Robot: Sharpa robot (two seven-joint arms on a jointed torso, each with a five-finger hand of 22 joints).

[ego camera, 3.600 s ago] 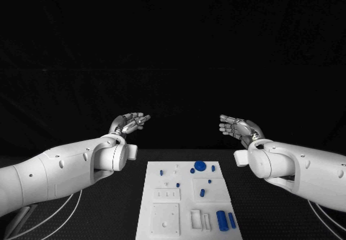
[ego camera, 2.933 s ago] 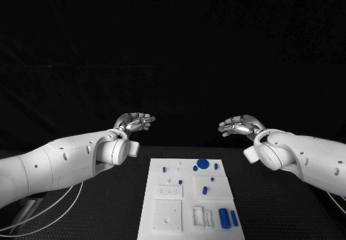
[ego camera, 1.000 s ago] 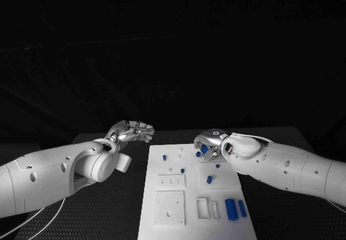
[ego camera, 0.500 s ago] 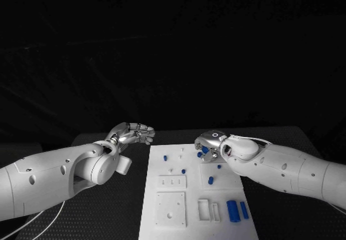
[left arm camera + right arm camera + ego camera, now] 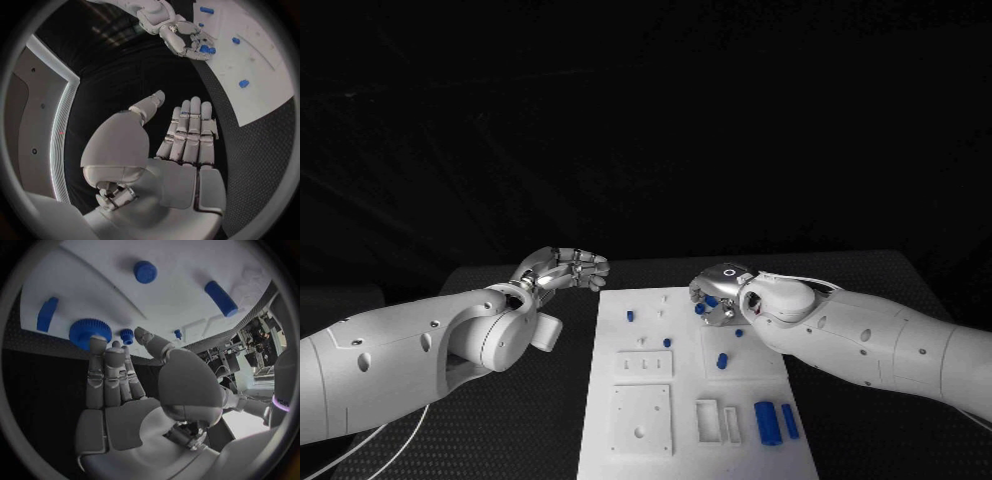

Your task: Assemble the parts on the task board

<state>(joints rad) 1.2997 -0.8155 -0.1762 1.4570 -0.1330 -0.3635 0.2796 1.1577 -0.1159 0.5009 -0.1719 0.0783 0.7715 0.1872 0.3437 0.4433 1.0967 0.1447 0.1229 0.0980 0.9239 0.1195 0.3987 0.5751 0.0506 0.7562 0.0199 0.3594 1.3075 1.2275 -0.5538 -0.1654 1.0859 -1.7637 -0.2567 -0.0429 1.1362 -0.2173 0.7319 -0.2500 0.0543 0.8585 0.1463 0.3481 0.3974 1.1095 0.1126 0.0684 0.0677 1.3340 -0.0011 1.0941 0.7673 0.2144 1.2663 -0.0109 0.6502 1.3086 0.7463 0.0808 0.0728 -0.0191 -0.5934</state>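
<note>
You are looking at a robotics lab or test cell. A black desk (image 5: 877, 290) with a finely textured mat carries a white task board (image 5: 678, 400) with machined recesses, and everything behind it is a black backdrop. In the right wrist view, racks of equipment and cabling (image 5: 253, 347) stand at the room's edge; the left wrist view shows a pale framed wall panel (image 5: 47, 125).

White board (image 5: 646, 400) lies mid-table. Right hand (image 5: 720, 294) low over its far right part, by small blue pieces (image 5: 702, 308). Left hand (image 5: 567, 268) just left of board's far corner, fingers curled, empty. Two blue cylinders (image 5: 775, 422) near right.
</note>
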